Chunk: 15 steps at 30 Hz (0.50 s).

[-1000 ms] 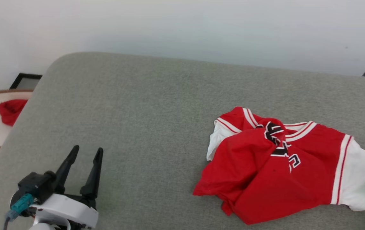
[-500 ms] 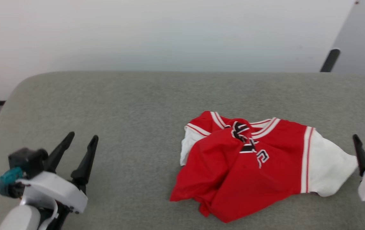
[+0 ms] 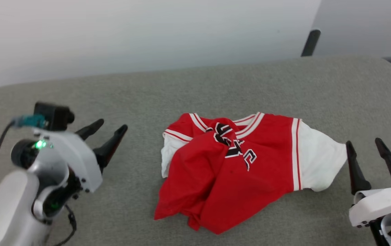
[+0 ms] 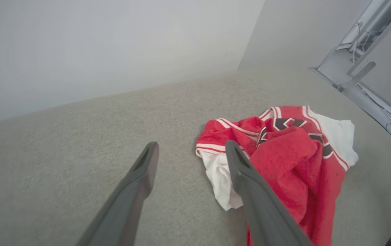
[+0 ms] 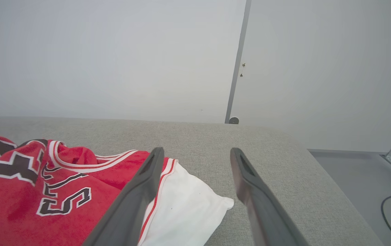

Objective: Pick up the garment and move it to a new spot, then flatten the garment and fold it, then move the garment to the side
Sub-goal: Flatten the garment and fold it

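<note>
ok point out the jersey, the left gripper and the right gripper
jersey [image 3: 236, 177]: head view, on the red chest panel below the lettering
left gripper [image 3: 112, 124]: head view, midway between its open fingers' tips
right gripper [image 3: 363, 141]: head view, midway between its open fingers' tips

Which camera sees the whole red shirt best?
The head view: the whole shirt shows, uncovered. The left wrist view hides part behind a finger; the right wrist view cuts it off at the edge.
</note>
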Tool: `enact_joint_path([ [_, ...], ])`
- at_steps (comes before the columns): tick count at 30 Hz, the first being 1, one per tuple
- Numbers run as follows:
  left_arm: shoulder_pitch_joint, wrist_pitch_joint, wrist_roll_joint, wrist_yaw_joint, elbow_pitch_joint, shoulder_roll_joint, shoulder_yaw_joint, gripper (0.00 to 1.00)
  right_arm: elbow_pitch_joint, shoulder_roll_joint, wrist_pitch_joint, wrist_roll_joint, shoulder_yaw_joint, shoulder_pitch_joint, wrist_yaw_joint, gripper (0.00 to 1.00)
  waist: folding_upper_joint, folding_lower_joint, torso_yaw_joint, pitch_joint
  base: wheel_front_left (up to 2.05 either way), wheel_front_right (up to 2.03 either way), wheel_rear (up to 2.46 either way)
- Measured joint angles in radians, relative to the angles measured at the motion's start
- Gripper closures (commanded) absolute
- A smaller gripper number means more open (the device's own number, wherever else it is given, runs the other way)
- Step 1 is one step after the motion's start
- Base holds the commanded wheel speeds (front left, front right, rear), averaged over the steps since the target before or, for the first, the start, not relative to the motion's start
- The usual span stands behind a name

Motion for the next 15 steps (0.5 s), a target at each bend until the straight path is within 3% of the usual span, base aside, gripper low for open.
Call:
enact_joint_path([
  [9,-0.139,0.261,-0.084,0.011,0.082,-0.012,-0.063,0.0,0.009,0.042,-0.078,0.004,0.03,-0.001,0.0,0.0,0.0,0.0,-0.065,0.072,0.0,0.0,0.0],
  [15,-0.193,0.374,-0.097,0.029,0.137,-0.016,-0.103,0.0,0.034,0.054,-0.11,0.011,0.034,-0.016,0.0,0.0,0.0,0.0,-0.104,0.12,0.0,0.0,0.0],
])
